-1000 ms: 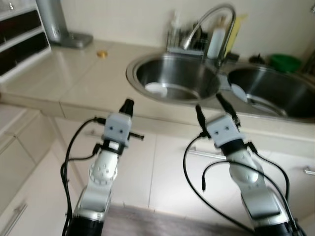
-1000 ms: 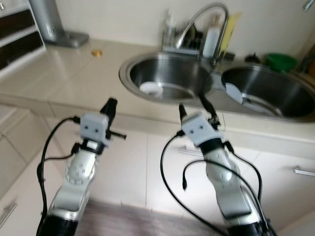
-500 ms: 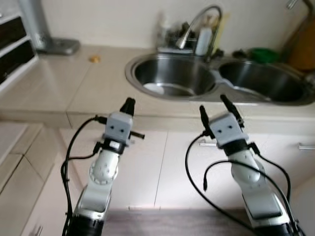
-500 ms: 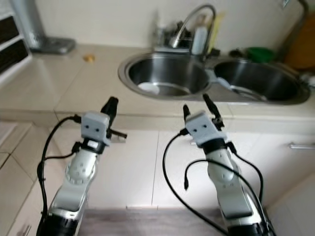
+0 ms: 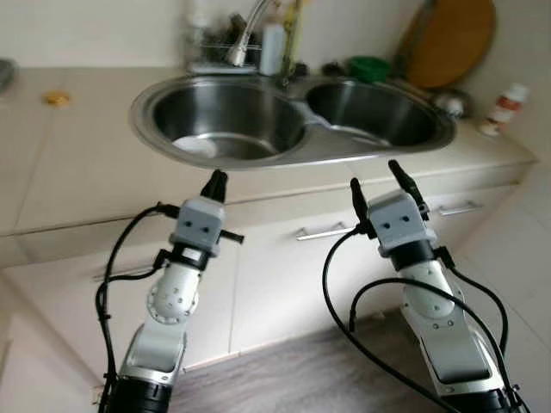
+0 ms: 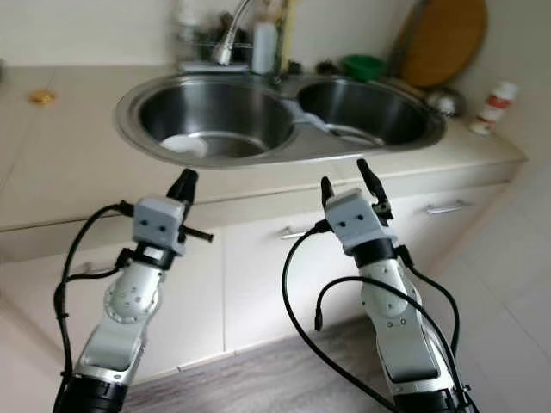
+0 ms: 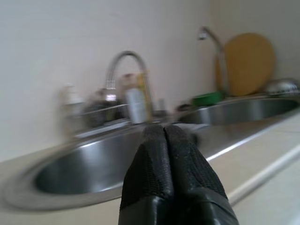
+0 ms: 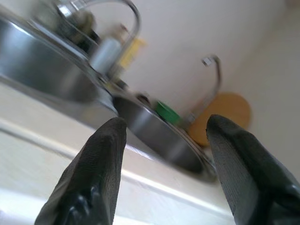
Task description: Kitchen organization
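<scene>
Double sink (image 5: 284, 151), beige countertop (image 5: 77, 172), white cabinets (image 5: 284, 275)

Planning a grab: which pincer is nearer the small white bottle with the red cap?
Right. The right pincer is closer to the small white bottle with the red cap; the left pincer is farther left.
</scene>
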Robot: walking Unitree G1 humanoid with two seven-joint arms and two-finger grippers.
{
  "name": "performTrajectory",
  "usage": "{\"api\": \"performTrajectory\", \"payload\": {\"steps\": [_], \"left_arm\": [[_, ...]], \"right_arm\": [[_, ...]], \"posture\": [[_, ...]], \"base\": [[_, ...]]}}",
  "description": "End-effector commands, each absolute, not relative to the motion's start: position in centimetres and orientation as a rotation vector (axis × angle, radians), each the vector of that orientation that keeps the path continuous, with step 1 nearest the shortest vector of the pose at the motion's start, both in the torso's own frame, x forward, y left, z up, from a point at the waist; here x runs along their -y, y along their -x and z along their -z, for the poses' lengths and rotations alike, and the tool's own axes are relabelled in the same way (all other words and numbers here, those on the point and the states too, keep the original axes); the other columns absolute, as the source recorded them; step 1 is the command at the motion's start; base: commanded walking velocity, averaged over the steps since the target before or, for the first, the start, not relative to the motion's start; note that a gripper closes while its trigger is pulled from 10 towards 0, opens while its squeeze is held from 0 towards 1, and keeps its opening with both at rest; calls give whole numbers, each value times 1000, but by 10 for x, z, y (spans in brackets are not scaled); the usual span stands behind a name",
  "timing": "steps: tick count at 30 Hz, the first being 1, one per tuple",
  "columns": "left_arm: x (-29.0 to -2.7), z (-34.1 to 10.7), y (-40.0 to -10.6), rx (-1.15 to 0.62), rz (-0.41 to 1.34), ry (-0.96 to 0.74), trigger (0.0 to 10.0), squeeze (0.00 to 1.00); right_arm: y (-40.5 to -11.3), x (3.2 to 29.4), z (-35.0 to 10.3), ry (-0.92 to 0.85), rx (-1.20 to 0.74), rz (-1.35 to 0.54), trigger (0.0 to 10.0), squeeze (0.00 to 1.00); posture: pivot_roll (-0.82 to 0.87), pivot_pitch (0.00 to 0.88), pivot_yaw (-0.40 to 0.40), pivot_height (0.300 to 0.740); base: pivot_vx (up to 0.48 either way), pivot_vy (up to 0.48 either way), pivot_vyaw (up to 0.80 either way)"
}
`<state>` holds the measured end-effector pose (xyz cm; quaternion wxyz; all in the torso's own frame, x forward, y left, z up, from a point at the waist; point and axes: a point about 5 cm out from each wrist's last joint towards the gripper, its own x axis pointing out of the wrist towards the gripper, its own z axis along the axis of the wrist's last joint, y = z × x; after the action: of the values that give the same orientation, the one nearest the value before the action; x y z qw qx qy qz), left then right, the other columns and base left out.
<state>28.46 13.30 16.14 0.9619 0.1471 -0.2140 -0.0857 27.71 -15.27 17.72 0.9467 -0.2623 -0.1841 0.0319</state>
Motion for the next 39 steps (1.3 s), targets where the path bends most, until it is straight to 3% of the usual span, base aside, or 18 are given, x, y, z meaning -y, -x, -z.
{"api": "performTrajectory", "payload": {"steps": [1,13,26,35,39], "left_arm": [[-131,-163,-284,444,186,-310,10000,0],[-130,-158,-283,428,206,-340,10000,0],[-129,-157,-283,426,215,-343,10000,0],[-130,-157,-283,426,207,-327,10000,0],[-130,-156,-284,422,204,-327,10000,0]], "right_arm": [[-275,156,-180,521,396,-46,10000,0],[-264,151,-165,455,324,-112,10000,0],[-266,147,-158,450,279,-132,10000,0],[-279,149,-168,563,309,-121,10000,0],[-286,154,-167,697,293,-77,10000,0]], "posture": [[-36,0,-93,740],[-46,0,-79,740],[-43,0,-77,740],[-41,0,-82,740],[-40,0,-85,740]], "base": [[0,0,-800],[0,0,-800],[0,-400,-786],[0,0,-781],[0,0,-781]]}}
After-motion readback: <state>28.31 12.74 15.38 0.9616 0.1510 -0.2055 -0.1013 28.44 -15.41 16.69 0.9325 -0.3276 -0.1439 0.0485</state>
